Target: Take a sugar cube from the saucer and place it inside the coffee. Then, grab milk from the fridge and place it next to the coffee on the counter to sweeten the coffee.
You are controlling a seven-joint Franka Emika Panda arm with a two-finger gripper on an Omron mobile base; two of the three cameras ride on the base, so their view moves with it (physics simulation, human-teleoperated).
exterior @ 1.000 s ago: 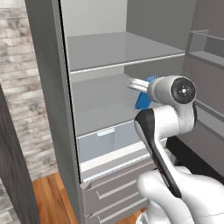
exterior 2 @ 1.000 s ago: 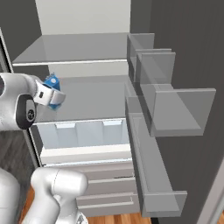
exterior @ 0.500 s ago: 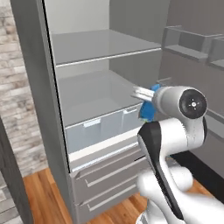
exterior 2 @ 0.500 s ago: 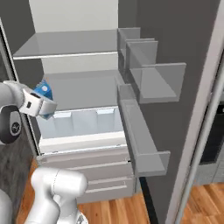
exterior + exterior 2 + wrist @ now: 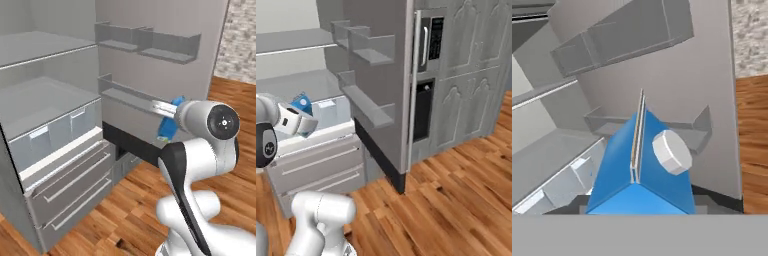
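The milk [image 5: 167,128] is a small blue carton with a white cap [image 5: 671,152]. It is held off any surface, in front of the open fridge [image 5: 47,102]. My gripper [image 5: 164,119] is shut on the carton, at the end of the white forearm. In the right base view the milk [image 5: 302,104] sits in the gripper [image 5: 298,121] at the far left, level with the fridge's clear drawer [image 5: 331,111]. The hand view looks over the carton's [image 5: 639,172] gabled top towards the fridge door racks [image 5: 624,37]. The sugar cube, saucer, coffee and counter are out of view.
The open fridge door [image 5: 378,75] with its racks juts out between the fridge interior and tall grey cabinets holding a built-in oven [image 5: 422,110]. Grey drawers [image 5: 70,190] sit under the fridge shelves. Wooden floor [image 5: 456,200] lies to the right, and a brick wall [image 5: 242,40] stands at the far right.
Both base views have swung right, so the camera has moved: the fridge interior slid left and the door, floor and cabinets came in. The milk stays in the gripper, clear of the shelf.
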